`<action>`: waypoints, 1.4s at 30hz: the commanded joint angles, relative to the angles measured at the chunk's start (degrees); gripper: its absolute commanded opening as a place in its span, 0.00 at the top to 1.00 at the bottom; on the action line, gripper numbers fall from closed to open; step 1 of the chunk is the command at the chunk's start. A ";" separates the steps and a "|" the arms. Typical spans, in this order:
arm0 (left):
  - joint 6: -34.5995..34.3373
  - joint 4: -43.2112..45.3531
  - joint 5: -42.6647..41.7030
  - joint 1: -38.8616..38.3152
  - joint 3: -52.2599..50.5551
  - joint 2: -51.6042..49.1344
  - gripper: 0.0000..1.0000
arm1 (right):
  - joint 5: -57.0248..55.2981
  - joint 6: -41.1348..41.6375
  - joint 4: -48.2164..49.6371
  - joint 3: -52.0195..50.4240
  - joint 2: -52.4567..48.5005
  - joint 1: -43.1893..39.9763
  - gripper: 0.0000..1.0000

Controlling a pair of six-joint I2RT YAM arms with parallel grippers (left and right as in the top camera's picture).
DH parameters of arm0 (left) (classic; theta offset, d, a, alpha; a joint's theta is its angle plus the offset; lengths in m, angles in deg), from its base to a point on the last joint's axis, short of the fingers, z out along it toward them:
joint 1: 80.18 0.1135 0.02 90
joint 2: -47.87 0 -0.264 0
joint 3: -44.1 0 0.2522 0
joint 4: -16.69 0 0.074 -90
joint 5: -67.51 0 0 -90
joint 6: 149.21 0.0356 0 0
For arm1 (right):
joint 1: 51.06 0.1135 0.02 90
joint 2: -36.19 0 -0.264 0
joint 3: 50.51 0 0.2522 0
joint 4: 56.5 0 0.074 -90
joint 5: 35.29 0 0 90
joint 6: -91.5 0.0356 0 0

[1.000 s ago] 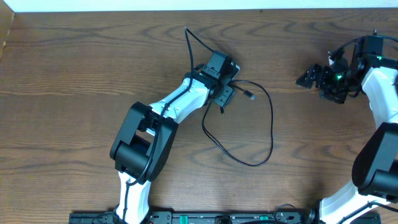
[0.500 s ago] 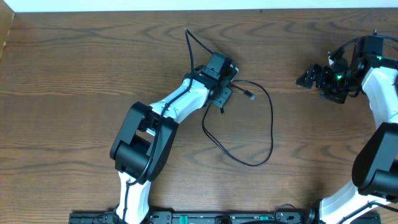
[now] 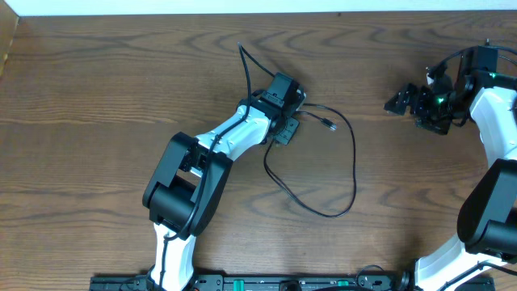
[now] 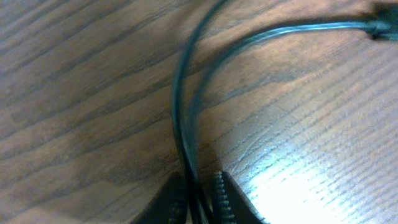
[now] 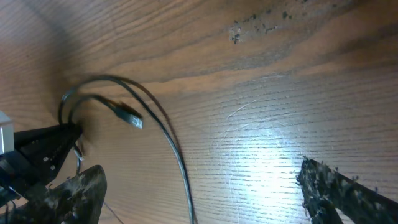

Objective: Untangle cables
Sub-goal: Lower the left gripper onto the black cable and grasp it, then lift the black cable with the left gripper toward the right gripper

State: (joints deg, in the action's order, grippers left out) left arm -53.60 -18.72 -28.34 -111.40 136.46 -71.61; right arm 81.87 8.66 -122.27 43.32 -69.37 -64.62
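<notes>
One black cable (image 3: 353, 166) lies in a wide loop on the wooden table (image 3: 97, 97). Both ends lie near the left gripper, and a small plug (image 3: 327, 124) lies right of the left arm. My left gripper (image 3: 284, 132) is down at the loop's top left. In the left wrist view the left gripper (image 4: 200, 186) is shut on two black cable (image 4: 179, 93) strands running side by side between its ridged pads. My right gripper (image 3: 408, 109) hovers far right, open and holding nothing. The right wrist view shows the right gripper (image 5: 205, 199) wide apart, with the cable (image 5: 174, 149) and plug (image 5: 130, 118) beyond it.
The left arm (image 3: 218, 141) stretches diagonally from the near edge to the table's middle. A pale wall strip (image 3: 242, 6) borders the far edge. The right arm (image 3: 493, 121) stands along the right side.
My left gripper has shut on the black cable strands. The left arm's own wire shifted slightly left and the plug slid a little right. The right arm has stayed still.
</notes>
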 commanded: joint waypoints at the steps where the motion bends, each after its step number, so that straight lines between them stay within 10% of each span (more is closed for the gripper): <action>1: -3.67 -0.98 -0.76 -1.11 -1.18 -0.04 0.93 | 1.14 -0.59 0.87 0.09 1.29 0.17 0.06; 19: -14.95 6.10 -0.72 -1.31 3.23 41.03 0.93 | 41.11 -11.52 9.75 0.13 4.94 0.46 0.07; 28: -23.71 14.64 2.56 -1.31 3.23 45.72 0.93 | 38.60 -9.90 9.94 0.11 4.94 9.03 0.09; 42: -31.01 18.80 2.43 -1.33 3.28 46.53 0.93 | 14.16 16.46 21.46 0.09 4.17 28.41 0.09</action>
State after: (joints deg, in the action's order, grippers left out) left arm -81.95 -0.97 -26.61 -112.82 139.72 -27.00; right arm 101.28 16.98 -102.88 43.30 -65.63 -37.56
